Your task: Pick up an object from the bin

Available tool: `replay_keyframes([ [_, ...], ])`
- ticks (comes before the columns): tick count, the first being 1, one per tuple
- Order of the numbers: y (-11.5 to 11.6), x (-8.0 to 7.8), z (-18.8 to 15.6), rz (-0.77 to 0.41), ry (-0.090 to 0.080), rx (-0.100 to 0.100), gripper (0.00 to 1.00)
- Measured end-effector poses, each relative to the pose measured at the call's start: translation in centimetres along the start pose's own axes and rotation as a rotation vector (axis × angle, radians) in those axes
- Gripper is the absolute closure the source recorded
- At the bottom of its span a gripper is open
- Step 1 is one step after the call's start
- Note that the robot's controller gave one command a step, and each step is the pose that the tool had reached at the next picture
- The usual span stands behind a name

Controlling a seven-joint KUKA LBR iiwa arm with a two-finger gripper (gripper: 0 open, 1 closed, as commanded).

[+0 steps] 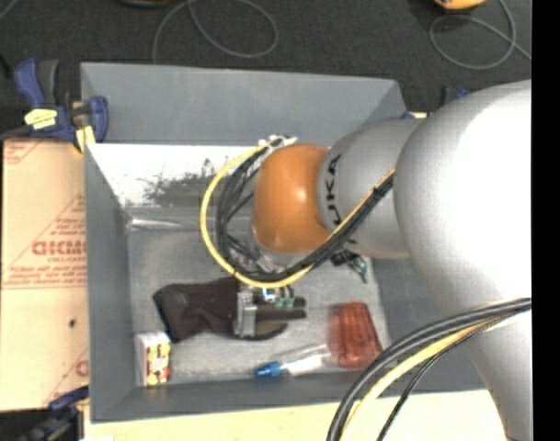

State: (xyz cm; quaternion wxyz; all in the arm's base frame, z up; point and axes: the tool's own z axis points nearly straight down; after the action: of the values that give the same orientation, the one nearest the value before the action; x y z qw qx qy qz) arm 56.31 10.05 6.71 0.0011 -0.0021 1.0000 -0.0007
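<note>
My gripper point(252, 318) is low in the bin, its fingers down at the right end of a dark brown, soft-looking thing point(195, 306) that lies on the bin floor left of centre. The fingertips sit on or in that dark thing; how wide they stand is hidden. Just right of the gripper, a dark green-brown end point(293, 312) sticks out. A clear tube with a blue cap point(289, 367) lies in front of the gripper near the front wall.
A reddish translucent block point(355, 334) lies at the front right. A small white and red box point(154, 357) stands in the front left corner. The arm with its orange cover and cables hangs over the bin's middle and right.
</note>
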Motion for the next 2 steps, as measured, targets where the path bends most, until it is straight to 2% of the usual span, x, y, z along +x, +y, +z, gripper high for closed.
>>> replay_keyframes([
  [1, 1.9, -0.58, -0.48, -0.007, -0.014, -0.004, 1.0],
  [2, 1.9, -0.58, -0.48, -0.007, -0.014, -0.004, 1.0],
])
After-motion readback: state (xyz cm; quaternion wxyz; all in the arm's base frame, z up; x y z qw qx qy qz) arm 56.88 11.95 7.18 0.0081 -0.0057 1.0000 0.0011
